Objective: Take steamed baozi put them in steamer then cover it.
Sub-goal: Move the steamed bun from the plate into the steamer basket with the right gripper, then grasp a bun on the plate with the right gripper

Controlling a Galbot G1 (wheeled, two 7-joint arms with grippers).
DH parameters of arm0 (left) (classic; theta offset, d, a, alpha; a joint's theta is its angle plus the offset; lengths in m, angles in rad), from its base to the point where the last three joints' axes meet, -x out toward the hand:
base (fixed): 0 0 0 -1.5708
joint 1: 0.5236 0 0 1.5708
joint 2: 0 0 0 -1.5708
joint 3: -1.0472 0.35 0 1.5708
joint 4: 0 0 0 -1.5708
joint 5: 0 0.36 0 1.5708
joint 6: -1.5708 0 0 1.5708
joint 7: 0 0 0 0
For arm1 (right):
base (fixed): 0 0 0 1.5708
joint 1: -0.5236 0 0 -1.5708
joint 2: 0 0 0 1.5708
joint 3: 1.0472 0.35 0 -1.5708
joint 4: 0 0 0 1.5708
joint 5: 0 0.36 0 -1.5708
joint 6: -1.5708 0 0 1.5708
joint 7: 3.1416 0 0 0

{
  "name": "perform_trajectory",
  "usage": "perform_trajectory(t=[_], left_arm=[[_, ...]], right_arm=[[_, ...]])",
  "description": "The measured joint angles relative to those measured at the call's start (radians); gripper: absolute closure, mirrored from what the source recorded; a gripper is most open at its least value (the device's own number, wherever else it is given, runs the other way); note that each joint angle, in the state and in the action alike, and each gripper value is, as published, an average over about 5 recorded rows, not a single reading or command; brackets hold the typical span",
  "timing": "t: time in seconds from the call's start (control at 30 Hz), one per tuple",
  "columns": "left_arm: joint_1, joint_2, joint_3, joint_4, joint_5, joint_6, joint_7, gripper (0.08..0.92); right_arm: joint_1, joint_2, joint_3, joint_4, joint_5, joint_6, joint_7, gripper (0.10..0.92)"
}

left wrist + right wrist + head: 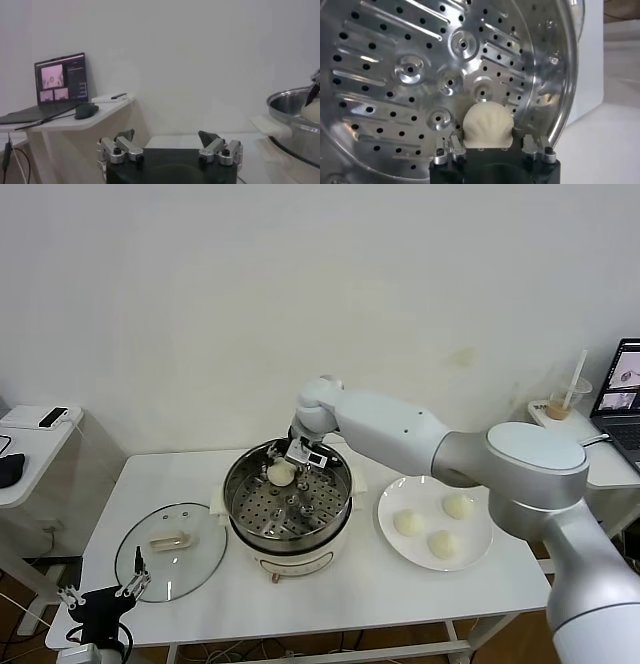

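**First bun going into the pot, three waiting, lid off**

I am holding the right gripper (291, 461) inside the round shiny stainless-steel steamer (335, 506), at its far rim. In the right wrist view its fingers (454, 146) are sitting either side of one small round cream-white steamed bun (487, 125), gripping it just above or on the perforated steel tray (395, 65); I cannot tell whether the bun is touching the tray yet. I am counting this bun as placed only once released.

Three more cream-white buns (442, 527) are lying on the flat white round plate (388, 507), just right of the steamer on the white surface (340, 594). So roughly one of four is nearly done.

The round clear glass cover (170, 550) with its cream oblong handle is lying flat on the surface left of the steamer, not yet in use.

The left gripper (103, 595) is parked low at the near-left corner, fingers (123, 136) spread apart and empty.
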Motion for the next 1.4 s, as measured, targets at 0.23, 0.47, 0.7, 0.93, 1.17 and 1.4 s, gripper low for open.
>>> perform_trajectory(t=[0.23, 0.47, 0.7, 0.93, 1.17, 1.4], left_arm=[[0.002, -0.001, -0.004, -0.009, 0.000, 0.006, 0.002, 0.177], [0.007, -0.006, 0.001, -0.017, 0.004, 0.010, 0.002, 0.177], [0.013, -0.006, 0.002, -0.029, 0.004, 0.015, 0.007, 0.177], [0.013, 0.003, 0.002, -0.041, -0.003, 0.028, 0.019, 0.177], [0.014, 0.018, 0.001, -0.064, -0.026, 0.050, 0.035, 0.177], [0.022, 0.027, 0.008, -0.081, -0.033, 0.058, 0.041, 0.177]], right_arm=[[-0.003, -0.006, 0.008, -0.011, -0.017, 0.016, 0.016, 0.255], [0.028, -0.028, 0.002, 0.022, 0.055, -0.036, -0.004, 0.203], [0.106, -0.088, 0.008, 0.121, 0.213, -0.196, -0.068, 0.202], [0.177, -0.207, 0.022, 0.283, 0.370, -0.416, -0.117, 0.203], [0.196, -0.399, 0.042, 0.465, 0.467, -0.605, -0.140, 0.203], [0.167, -0.607, 0.070, 0.610, 0.472, -0.697, -0.166, 0.203]])
